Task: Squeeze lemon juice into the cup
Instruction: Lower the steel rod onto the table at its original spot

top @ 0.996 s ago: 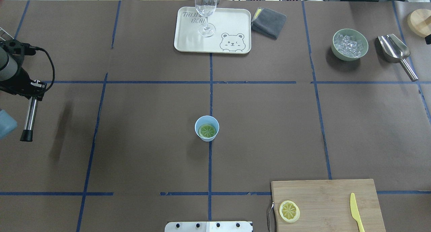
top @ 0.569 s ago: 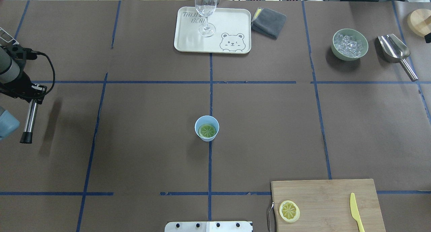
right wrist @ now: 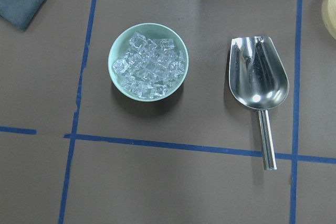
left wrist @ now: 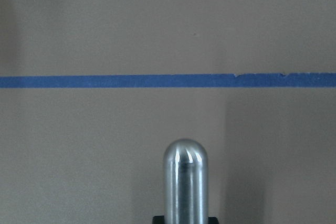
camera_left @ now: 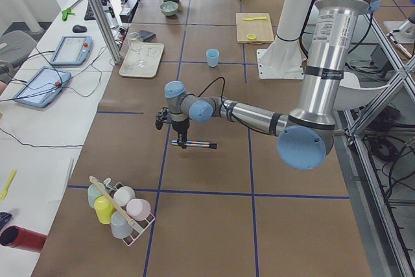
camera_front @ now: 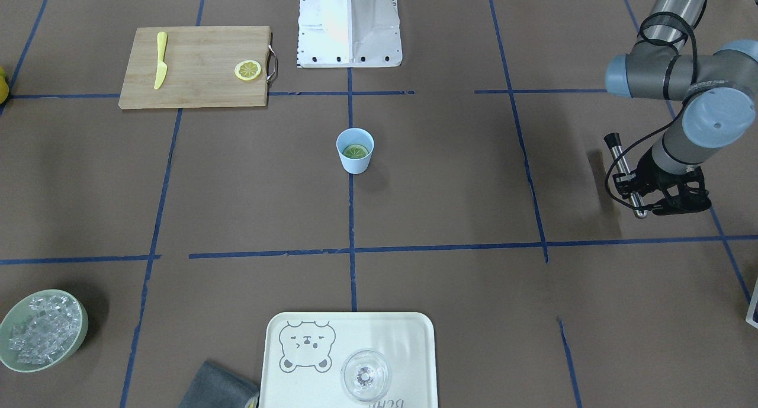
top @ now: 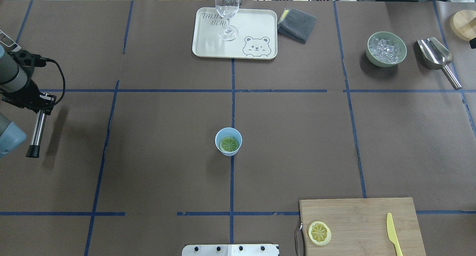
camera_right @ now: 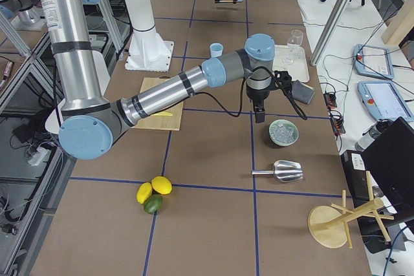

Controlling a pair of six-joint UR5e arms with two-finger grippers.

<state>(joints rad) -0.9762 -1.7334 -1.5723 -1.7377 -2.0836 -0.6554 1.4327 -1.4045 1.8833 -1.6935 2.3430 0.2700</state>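
Observation:
The light-blue cup (top: 228,151) stands at the table's middle, also in the front view (camera_front: 355,162). One lemon slice (top: 228,144) lies flat inside it. A second slice (top: 319,233) lies on the cutting board (top: 364,219). My left gripper (top: 41,103) is far left of the cup, shut on a metal rod with a black tip (top: 36,131), held above the table; the left wrist view shows the rod's rounded end (left wrist: 185,182). My right gripper (camera_right: 259,113) shows only in the right side view, hovering near the ice bowl; I cannot tell whether it is open.
A green bowl of ice (top: 386,49) and a metal scoop (top: 437,57) sit at the far right. A tray (top: 256,29) with a clear glass (top: 227,14) and a grey cloth (top: 296,25) are at the back. A yellow knife (top: 393,233) lies on the board.
My left arm has shifted slightly down with the rod still in its grip. The cup and both slices have not moved.

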